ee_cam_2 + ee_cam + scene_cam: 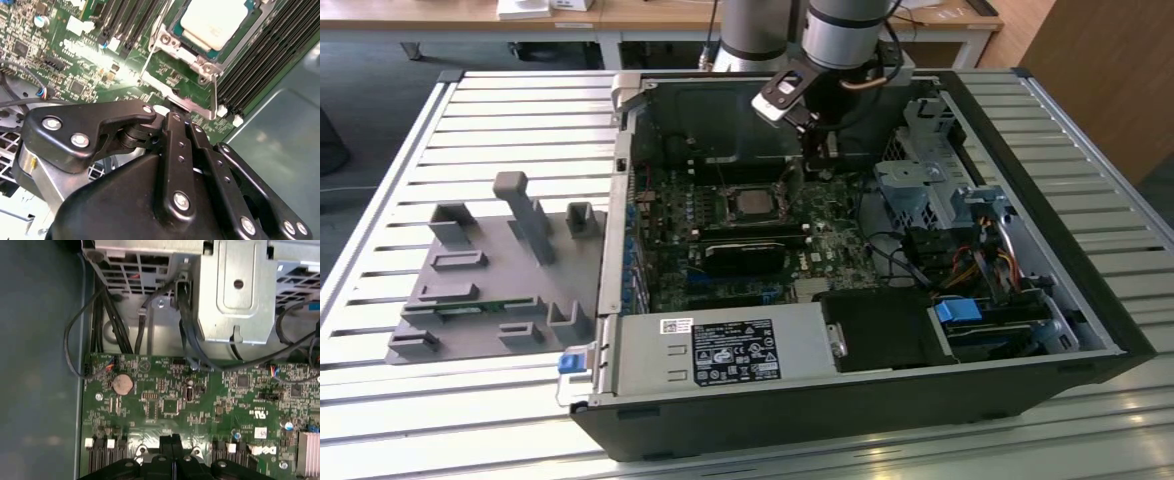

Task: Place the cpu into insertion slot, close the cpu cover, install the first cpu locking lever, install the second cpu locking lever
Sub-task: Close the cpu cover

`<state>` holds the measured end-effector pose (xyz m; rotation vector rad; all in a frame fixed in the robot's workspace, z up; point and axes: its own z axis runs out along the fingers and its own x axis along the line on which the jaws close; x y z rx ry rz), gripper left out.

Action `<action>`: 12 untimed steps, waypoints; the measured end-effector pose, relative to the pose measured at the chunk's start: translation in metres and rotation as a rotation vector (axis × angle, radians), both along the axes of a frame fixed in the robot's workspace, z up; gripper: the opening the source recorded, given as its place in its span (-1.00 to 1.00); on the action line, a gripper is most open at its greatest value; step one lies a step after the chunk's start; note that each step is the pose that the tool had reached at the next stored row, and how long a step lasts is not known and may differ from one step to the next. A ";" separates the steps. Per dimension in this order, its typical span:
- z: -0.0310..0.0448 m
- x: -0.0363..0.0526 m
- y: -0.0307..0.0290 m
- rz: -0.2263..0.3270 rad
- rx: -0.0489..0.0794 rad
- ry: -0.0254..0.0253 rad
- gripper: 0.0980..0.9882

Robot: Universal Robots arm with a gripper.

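**Gripper**: the fingers are pressed flat together with no gap, and nothing shows between them. The tips are set low at the board, just beside the socket's edge. That posture looks suited to pushing rather than pinching.

**Just ahead of the tips:** a thin silvery lever rod at the socket's nearest corner. I cannot tell whether the tips touch it.

**Beyond that:** the cpu cover stands open beside the cpu. The cpu sits flat in the insertion slot, so seating appears done.

**Flanking the fingers:** black memory slots, near enough to limit sideways travel.

**Behind the fingers, further off:** a coin cell, then loose black cables trailing before a metal drive cage. These could snag the arm.

**Farthest:** the power supply box and a grey fixture tray, well apart from the fingers.
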<state>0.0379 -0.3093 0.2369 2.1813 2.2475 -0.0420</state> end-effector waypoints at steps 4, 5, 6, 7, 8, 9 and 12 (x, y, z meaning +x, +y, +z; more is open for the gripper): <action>-0.0006 -0.0050 0.0000 0.000 0.000 0.0001 -0.98; -0.0007 -0.0066 0.0000 0.000 0.000 0.0001 -0.98; -0.0009 -0.0081 0.0000 0.000 0.000 0.0001 -0.98; -0.0010 -0.0097 0.0000 0.000 0.000 0.0001 -0.98; -0.0011 -0.0114 0.0000 0.000 0.000 0.0001 -0.98; -0.0013 -0.0133 0.0000 0.000 0.000 0.0001 -0.98; -0.0016 -0.0182 0.0000 0.000 0.000 0.0001 -0.98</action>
